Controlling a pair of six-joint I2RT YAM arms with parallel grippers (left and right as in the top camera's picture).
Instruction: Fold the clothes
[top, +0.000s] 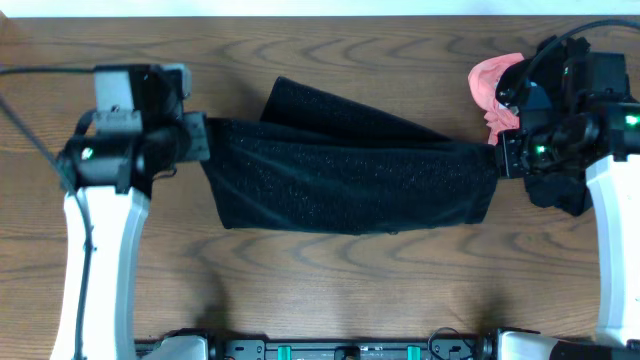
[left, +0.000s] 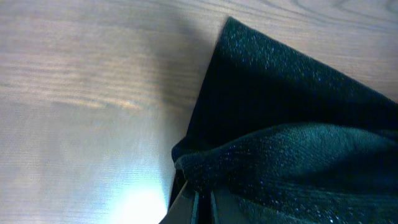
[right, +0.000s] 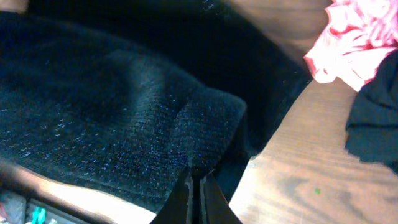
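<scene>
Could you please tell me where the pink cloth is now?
In the overhead view the pink cloth lies far back on the right side, just beyond the right gripper, which is shut on the right end of the black garment.

pink cloth (top: 486, 80) half behind right arm (top: 560, 95), clothes (left: 298, 124) cropped

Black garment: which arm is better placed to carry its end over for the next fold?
Probably the right arm. Both jaws are shut on the ends of the garment, but a pink cloth and a dark cloth lie beside the right one; carrying that end leftward avoids them.
</scene>
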